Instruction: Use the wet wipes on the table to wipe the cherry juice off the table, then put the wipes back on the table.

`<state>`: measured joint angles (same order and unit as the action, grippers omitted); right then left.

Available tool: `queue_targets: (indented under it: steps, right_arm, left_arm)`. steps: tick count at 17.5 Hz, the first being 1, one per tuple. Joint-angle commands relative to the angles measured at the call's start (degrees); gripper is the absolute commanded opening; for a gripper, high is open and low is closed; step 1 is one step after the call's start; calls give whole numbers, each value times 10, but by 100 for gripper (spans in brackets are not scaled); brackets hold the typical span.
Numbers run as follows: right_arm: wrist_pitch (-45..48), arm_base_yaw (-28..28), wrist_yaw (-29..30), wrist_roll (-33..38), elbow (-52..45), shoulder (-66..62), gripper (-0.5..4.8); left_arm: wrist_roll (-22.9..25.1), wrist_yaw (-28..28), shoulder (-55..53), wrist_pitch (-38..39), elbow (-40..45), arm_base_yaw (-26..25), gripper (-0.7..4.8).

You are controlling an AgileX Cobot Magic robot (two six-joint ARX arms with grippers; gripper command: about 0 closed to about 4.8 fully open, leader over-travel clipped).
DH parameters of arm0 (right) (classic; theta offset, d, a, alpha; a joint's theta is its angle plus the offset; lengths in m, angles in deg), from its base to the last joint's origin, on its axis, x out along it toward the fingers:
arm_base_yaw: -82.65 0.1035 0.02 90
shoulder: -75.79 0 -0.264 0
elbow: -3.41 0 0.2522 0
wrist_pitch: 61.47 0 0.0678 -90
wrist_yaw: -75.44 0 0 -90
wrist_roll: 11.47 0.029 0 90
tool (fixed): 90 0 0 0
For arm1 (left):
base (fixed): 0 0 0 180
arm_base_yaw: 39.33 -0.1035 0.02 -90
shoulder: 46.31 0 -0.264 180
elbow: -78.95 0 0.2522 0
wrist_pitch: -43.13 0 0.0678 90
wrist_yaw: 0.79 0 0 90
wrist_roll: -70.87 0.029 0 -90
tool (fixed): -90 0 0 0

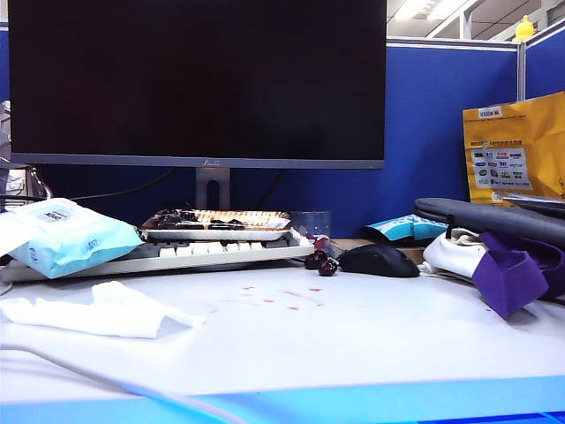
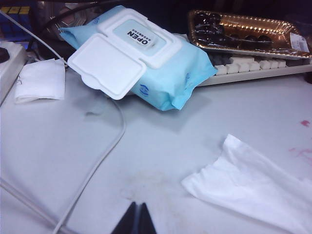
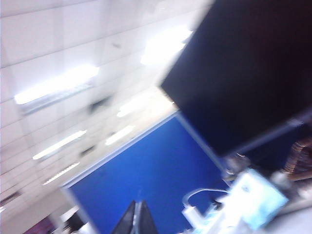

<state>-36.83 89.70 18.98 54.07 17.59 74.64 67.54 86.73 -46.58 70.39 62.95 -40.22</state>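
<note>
The only writing that reads clearly is the word "OPEN" printed on the seal beside the open white flip lid of the one light-blue packet (image 2: 141, 58), which leans on the keyboard (image 1: 177, 254) at the left of the table (image 1: 371, 353). The monitor (image 1: 199, 79) carries a small logo on its lower bezel, too small to read, and the yellow bag (image 1: 516, 146) at the right has rows of printed logos that are also illegible.

One wet wipe (image 1: 97, 309) lies flat and crumpled on the left part of the table, in front of the packet and apart from it. The cherry juice (image 1: 287, 299) shows as several small pinkish-red spots and smears, scattered on the table just to the right of the wipe and in front of the keyboard. Two dark cherries (image 1: 322, 262) sit together beside one black mouse (image 1: 380, 261). One tray (image 1: 216, 221) with a gold rim rests on the keyboard. A grey cable (image 2: 97, 165) runs across the table.

The left gripper (image 2: 137, 219) hangs over the bare table near the wipe's corner, its two fingers pressed together and holding nothing. The right gripper (image 3: 136, 218) points up toward the ceiling lights and the blue partition (image 3: 146, 170); its fingers are likewise pressed together and empty. That view is blurred.
</note>
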Motion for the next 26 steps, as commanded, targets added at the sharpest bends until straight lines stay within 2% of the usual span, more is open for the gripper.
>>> queue_targets:
  steps: [1,4,5,6,8,10,13,14,15,17,19,22,24,26]
  right_arm:
    - [-18,0,24,50,3,0,-1]
    - [-106,0,24,30,55,-8,-1]
    - [-181,0,24,-19,111,-35,-1]
    - [-216,0,24,-59,150,-67,-1]
    - [-236,0,39,-115,211,-144,-1]
    - [-236,0,83,-148,292,-268,-1]
    - [-218,21,128,-141,411,-432,-1]
    - [-193,37,143,-111,443,-480,-1]
    - [-134,59,144,-45,480,-541,-1]
    - [-63,79,144,6,502,-598,-1]
    - [-43,99,140,3,505,-631,-1]
    - [-73,160,115,-83,512,-695,-1]
    - [-149,193,108,-153,539,-739,-1]
    - [-273,253,66,-263,607,-817,-1]
  left_arm:
    - [-1,-3,2,6,3,0,-4]
    - [-1,-3,2,6,3,0,-4]
    - [-1,-3,2,6,3,0,-4]
    - [-1,-3,2,6,3,0,-4]
    - [-1,-3,2,6,3,0,-4]
    - [-1,-3,2,6,3,0,-4]
    - [-1,-3,2,6,3,0,-4]
    - [-1,-3,2,6,3,0,-4]
    - [-1,-3,2,6,3,0,-4]
    - [-1,-3,2,6,3,0,-4]
    - [-1,-2,2,6,3,0,-4]
    - [-1,-3,2,6,3,0,-4]
    - [-1,-3,2,6,3,0,-4]
    - [-1,-2,2,6,3,0,-4]
